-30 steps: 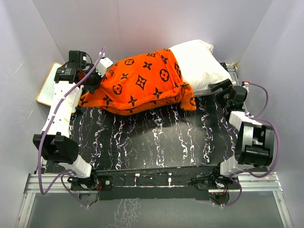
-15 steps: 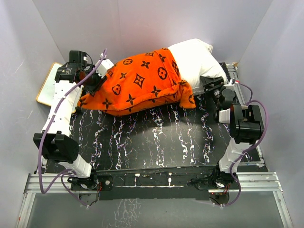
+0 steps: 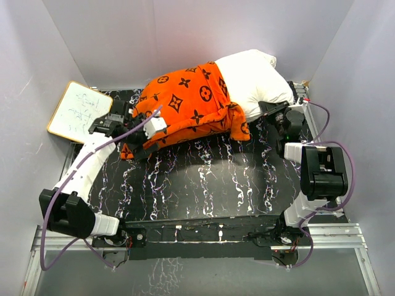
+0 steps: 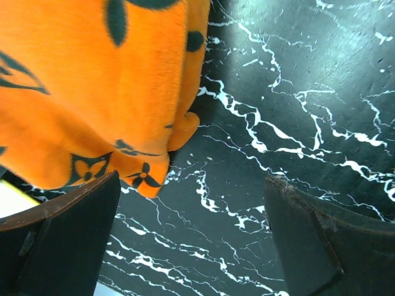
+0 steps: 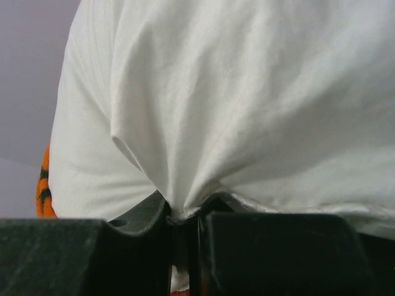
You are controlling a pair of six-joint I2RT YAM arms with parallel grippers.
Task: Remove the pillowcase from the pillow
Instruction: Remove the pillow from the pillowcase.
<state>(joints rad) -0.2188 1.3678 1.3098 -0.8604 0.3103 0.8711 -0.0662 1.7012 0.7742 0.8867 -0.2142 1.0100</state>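
Pinching a fold of the large plump plain white pillow [image 5: 247, 92] near the far right corner of the black marbled desk [image 3: 203, 179], the right hand [image 5: 185, 225] is clenching only thin cloth. The bright orange plush pillowcase with black monogram motifs [image 3: 185, 105] is covering the pillow's left part along the far edge. The left hand [image 4: 191, 234] is hanging released beside the cover's near-left corner, grasping nothing. The likely risk is that slim pinch slipping once the cover is pulled, or the whole cushion dragging left because the plush is clinging.
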